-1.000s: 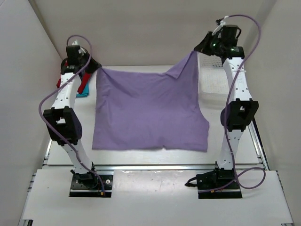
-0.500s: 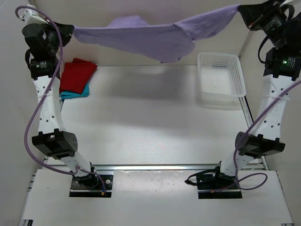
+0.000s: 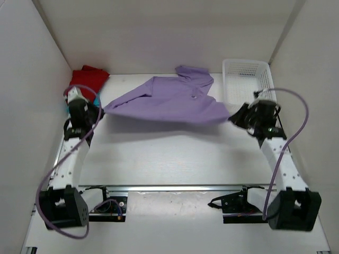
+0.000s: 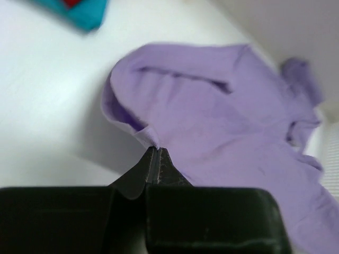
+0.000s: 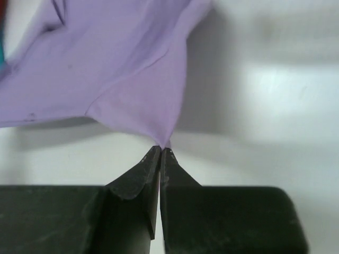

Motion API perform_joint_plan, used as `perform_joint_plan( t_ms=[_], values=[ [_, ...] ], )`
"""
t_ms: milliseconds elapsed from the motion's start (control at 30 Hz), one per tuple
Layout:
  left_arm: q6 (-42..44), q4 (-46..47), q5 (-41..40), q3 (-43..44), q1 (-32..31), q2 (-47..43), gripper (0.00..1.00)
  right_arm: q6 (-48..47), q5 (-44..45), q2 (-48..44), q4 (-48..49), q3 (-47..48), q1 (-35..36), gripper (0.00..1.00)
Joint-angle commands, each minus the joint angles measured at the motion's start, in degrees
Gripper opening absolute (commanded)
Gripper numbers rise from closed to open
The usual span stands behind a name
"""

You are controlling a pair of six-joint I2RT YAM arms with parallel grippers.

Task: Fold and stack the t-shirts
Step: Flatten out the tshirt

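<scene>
A lilac t-shirt [image 3: 169, 100] hangs stretched above the table's middle, sagging between both arms, its far part rumpled near the back wall. My left gripper [image 3: 101, 110] is shut on its left corner [image 4: 151, 138]. At the right, my right gripper [image 3: 232, 118] is shut on the other corner [image 5: 161, 138]. A folded dark red t-shirt [image 3: 89, 78] lies at the back left on a teal t-shirt, which shows only as a blurred patch [image 4: 85, 11] in the left wrist view.
A white mesh basket [image 3: 248, 79] stands at the back right, close to the right arm. White walls close in the table on three sides. A metal rail [image 3: 175, 187] runs along the near edge by the arm bases.
Both arms swung up high with the lilac shirt stretched between them, then came down and toward the near side. The shirt now hangs low over the table instead of high above it.
</scene>
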Motion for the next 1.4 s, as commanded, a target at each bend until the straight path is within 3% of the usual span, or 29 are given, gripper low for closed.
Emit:
perform_joint_plan(
  t_ms=[0,133,233,367,533,733,800,967,1033,1133,1233,1267,1333,1367],
  values=[
    [0.61,4.37,-1.96,-11.91,3.04,-9.45,0.0,1.07,5.48,-9.8,2.35,-12.59,3.42,0.01],
    [-0.97,2.79,4.35,-22.66,7.08,-13.33,0.0,5.11,-4.24,-19.81,-0.9,-24.92,0.87,0.0],
    [-1.24,1.39,9.3,-25.4,8.76,-14.3,0.0,7.66,-5.24,-29.65,-7.31,-29.24,1.83,0.0],
    [1.3,-3.8,14.66,-26.36,10.52,-15.96,0.0,13.63,-0.77,-39.16,-17.49,-26.96,9.47,0.0],
    [2.45,-3.73,13.89,-28.74,9.74,-18.52,0.0,19.09,15.64,-47.52,-25.24,-23.97,19.48,0.0],
    [-0.98,0.05,17.21,-25.68,7.63,-15.27,0.0,18.68,17.61,-41.73,-15.69,-23.2,26.97,0.0],
    [-0.98,-1.51,15.82,-16.23,4.74,-14.05,0.0,14.01,20.06,-36.4,-13.75,-17.06,26.98,0.0],
    [0.6,-10.38,14.23,12.23,-4.68,-8.6,0.0,-1.36,27.27,-22.16,-17.6,16.12,23.2,0.0],
    [-0.09,-11.71,15.8,23.15,-4.08,-8.67,0.0,-5.14,29.03,-17.41,-19.52,28.5,22.23,0.0],
    [-2.73,-12.86,21.16,33.79,3.72,-7.97,0.0,-9.9,31.49,-10.12,-22.77,48.76,21.52,0.0],
    [-2.29,-15.85,17.92,40.68,2.61,-6.3,0.0,-14.03,32.73,-2.12,-26.66,68.26,23.27,0.01],
    [-3.6,-15.41,18.88,41.91,3.31,-6.21,0.0,-14.48,35.69,0.26,-25.61,69.97,26.85,0.0],
    [-4.32,-15.24,19.15,43.93,4.8,-5.08,0.0,-20.77,44.65,3.25,-22.98,74.44,41.74,0.0],
    [-4.58,-15.32,19.24,45.6,4.72,-4.55,0.0,-24.2,54.52,4.75,-19.05,74.73,47.39,0.0]
  ],
)
